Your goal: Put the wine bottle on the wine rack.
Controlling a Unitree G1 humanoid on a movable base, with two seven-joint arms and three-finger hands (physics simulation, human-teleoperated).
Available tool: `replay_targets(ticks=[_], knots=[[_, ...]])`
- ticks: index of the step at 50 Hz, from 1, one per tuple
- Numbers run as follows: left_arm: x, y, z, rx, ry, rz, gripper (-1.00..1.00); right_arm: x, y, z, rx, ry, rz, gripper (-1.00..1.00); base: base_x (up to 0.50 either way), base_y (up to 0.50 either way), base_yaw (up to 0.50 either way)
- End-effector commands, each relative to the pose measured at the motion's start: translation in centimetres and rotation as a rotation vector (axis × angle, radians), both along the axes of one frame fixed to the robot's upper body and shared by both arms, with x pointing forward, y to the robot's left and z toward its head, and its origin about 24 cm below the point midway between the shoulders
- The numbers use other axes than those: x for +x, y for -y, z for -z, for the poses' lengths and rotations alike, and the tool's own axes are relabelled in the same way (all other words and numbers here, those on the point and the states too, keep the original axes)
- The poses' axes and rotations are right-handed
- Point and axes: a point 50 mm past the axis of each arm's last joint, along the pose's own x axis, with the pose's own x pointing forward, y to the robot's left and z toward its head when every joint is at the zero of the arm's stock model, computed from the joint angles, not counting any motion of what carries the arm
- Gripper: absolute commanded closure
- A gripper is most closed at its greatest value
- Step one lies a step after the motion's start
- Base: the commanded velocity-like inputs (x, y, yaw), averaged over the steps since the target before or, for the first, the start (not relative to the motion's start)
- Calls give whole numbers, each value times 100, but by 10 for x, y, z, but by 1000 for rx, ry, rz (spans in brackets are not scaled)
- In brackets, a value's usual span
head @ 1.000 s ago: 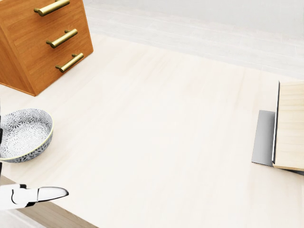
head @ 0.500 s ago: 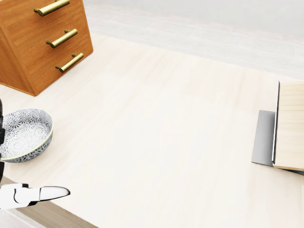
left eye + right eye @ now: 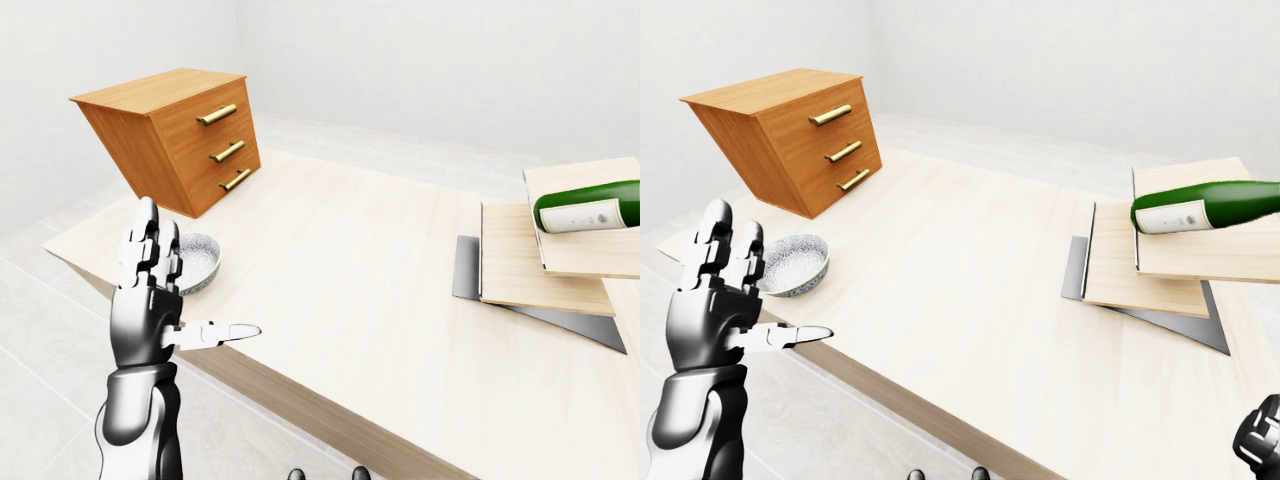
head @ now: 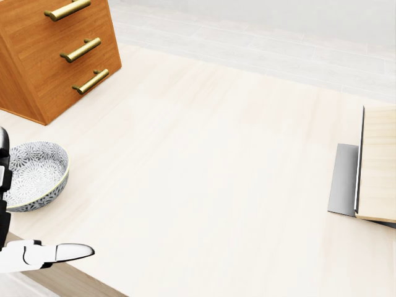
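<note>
Your left hand (image 3: 150, 300) has crept a little to the right at the left edge of the head view, the dark fingers now showing more beside the bowl (image 3: 197, 262); the table (image 4: 210, 173) and everything on it sit where they were, so the base has not shifted.

Nearest you, that hand is raised with fingers spread upright and the thumb pointing right, holding nothing. Your right hand (image 3: 1260, 440) only peeks in at the bottom right of the right-eye view; I cannot tell how its fingers stand.

Farther left is the wooden drawer chest (image 3: 175, 135). Far right, the wine bottle (image 3: 1200, 208) lies on its side on the stacked wooden boards (image 3: 1150, 265), well apart from both hands.

You seem to be done with the placing, with the bottle on the rack. Next you need only keep the hands clear of the bottle; the stacked boards are the wine rack.
</note>
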Motion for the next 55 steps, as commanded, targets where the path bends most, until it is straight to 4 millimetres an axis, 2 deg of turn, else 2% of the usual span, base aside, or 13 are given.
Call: replay_targets(ticks=[1,17,23,24,26,27,28,30,31,32,36,44,55], knots=[[1,0,1,1,-6,1,-100,-2,2,17,24,-103,66,100,0,0,0],[0,1,1,2,-4,2,-100,-14,7,21,72,-103,117,100,0,0,0],[0,1,2,1,-11,1,-100,-18,9,19,83,-97,136,51,0,0,0],[0,2,2,0,-10,4,-100,-12,7,26,-32,-131,19,40,0,0,0],[1,2,3,0,-14,4,-100,-8,12,34,-66,-239,24,28,0,0,0],[0,2,2,1,-12,5,-100,-27,28,45,-10,-309,124,9,0,0,0],[0,1,1,3,-7,3,-100,-24,26,56,-27,-331,48,-14,0,0,0],[0,1,2,2,-8,3,-100,-18,23,61,-22,-367,21,-16,0,0,0],[0,1,2,3,-10,3,-100,-16,22,49,-58,-347,33,-56,0,0,0],[0,2,2,3,-11,4,-100,-16,22,42,-71,-330,47,-70,0,0,0],[0,1,3,1,-13,3,-100,-23,19,22,-71,-223,116,-100,0,0,0],[1,0,5,-1,-23,3,-100,-43,21,5,33,-88,218,-100,0,0,0],[2,1,6,-2,-27,4,-100,-35,31,30,-41,-266,150,-100,0,0,0]])
